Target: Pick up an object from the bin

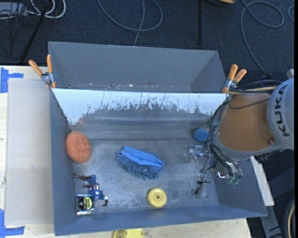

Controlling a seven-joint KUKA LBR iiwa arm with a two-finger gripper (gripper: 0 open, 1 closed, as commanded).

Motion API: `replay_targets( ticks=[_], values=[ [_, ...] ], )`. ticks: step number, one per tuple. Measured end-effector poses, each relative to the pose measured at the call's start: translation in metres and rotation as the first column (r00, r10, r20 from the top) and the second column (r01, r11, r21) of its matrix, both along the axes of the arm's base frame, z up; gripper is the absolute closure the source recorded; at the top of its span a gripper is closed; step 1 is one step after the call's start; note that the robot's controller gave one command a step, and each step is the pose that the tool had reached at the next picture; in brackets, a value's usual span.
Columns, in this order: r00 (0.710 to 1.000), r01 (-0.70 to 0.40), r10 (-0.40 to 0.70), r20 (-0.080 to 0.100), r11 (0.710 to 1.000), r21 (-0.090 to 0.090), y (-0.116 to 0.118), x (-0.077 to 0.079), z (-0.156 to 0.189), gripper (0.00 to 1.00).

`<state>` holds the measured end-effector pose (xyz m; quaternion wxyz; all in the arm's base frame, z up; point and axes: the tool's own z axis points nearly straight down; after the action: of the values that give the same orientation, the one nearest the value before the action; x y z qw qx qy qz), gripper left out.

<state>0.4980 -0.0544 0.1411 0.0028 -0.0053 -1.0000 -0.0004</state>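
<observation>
Gripper (196, 171) at the bin's (139, 78) 3 o'clock, fingers spread, pinching nothing; blue disc (201, 134) at its 12, blue brush (139, 161) at 9.

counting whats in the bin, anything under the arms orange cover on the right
A small blue round thing pokes out at the orange cover's left edge; its other part and anything else beneath are hidden.
</observation>
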Motion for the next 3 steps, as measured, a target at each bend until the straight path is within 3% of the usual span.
replay_targets(
  ticks=[1, 2, 3],
  values=[
    [0.999, -0.034, 0.034, 0.006, 0.999, 0.003, 0.016, 0.011, -0.018, 0.00],
    [0.999, 0.040, -0.040, 0.005, 0.999, -0.002, 0.033, 0.015, -0.055, 0.00],
    [0.999, 0.042, -0.042, 0.004, 0.999, 0.000, 0.062, 0.033, -0.057, 1.00]
  ],
)
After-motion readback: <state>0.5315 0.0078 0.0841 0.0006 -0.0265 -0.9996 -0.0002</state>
